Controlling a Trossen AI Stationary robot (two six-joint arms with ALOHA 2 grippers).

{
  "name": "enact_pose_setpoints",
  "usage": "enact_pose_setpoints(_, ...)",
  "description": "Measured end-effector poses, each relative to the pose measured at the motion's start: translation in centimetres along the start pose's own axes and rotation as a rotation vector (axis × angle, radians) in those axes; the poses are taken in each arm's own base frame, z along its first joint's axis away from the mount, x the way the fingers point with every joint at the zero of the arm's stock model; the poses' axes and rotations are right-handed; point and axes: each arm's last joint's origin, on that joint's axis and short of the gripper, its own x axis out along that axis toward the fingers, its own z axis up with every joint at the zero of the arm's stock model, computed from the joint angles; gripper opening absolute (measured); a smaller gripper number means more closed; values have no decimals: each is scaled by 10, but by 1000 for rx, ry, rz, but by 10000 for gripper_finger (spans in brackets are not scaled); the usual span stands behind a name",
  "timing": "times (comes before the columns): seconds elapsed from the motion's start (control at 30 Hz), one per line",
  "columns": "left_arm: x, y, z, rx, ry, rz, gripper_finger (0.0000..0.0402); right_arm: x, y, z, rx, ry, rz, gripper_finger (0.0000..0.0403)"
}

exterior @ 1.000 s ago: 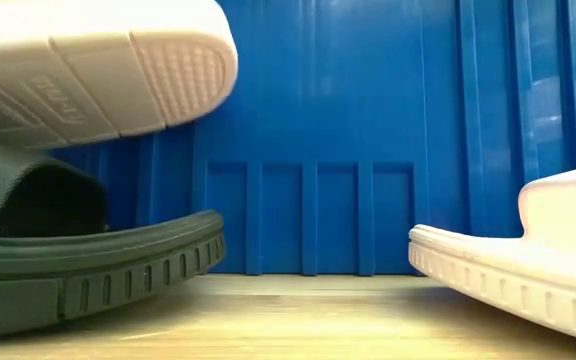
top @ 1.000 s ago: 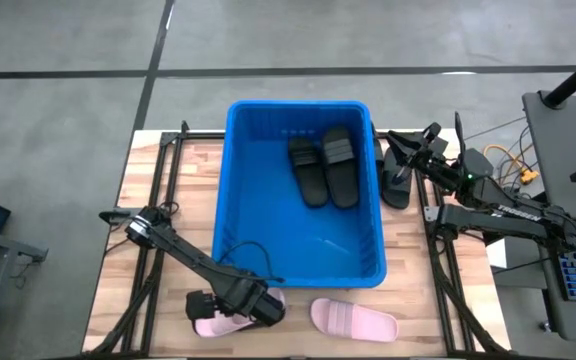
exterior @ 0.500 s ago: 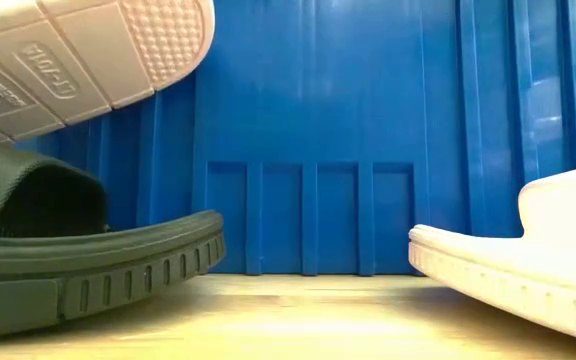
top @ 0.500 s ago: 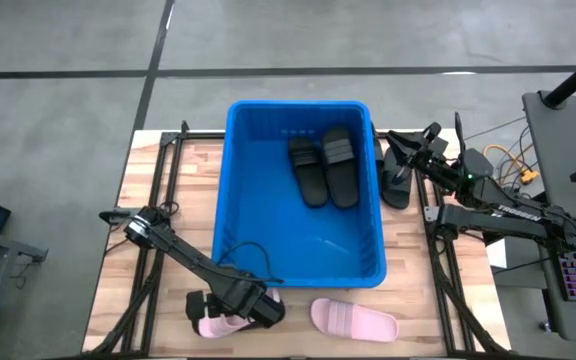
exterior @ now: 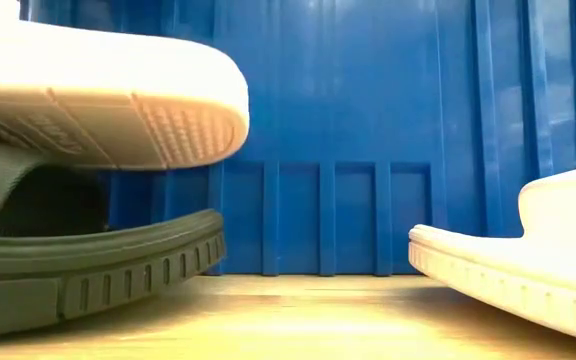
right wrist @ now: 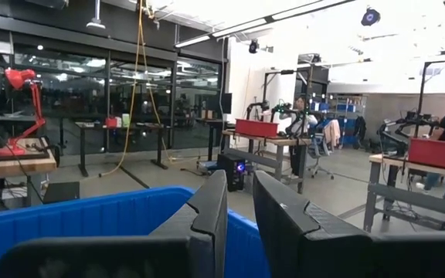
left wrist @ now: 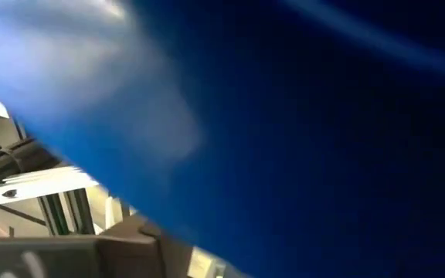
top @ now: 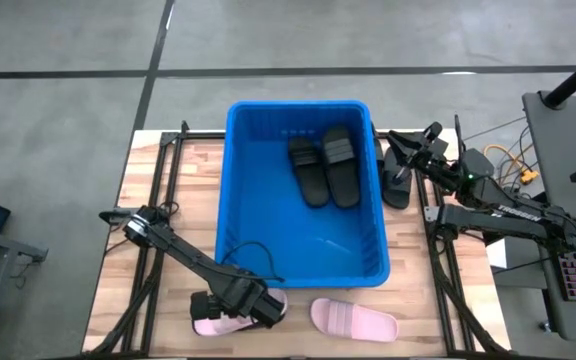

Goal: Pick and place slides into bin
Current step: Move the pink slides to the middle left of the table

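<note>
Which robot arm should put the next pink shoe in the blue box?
The left. The left gripper is already at a pink slide by the bin, lifted above a black one in the low view. The right gripper is far off, near a black slide.

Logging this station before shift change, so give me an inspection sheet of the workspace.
Surface: wooden table, bare at left.
Job's things: blue bin holds two black slides; one pink slide lies in front of it; another pink slide is at the left claw, over a black slide; a black slide is right of the bin.
Clutter: nothing seen.
Grippers: right claw beside the bin.
Cables: bundle at right.
Surroundings: workshop benches, red lamp.
</note>
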Motion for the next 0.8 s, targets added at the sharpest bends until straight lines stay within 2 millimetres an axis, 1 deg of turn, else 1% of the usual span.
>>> enact_pose_setpoints(0.13,1,1,-1,4,-1,1,217,0,0,0,0,0,0,56)
enact_pose_setpoints(0.27,1,1,-3,12,5,-6,219,0,0,0,-2,0,0,56)
enact_pose_setpoints(0.43,0,-6,-10,55,67,-86,219,0,0,0,-2,0,0,56)
enact_pose_setpoints(0.6,-4,-2,-15,30,-19,-174,219,0,0,0,-2,0,0,56)
enact_pose_setpoints(0.8,-7,0,-14,39,-41,-173,219,0,0,0,-2,0,-1,56)
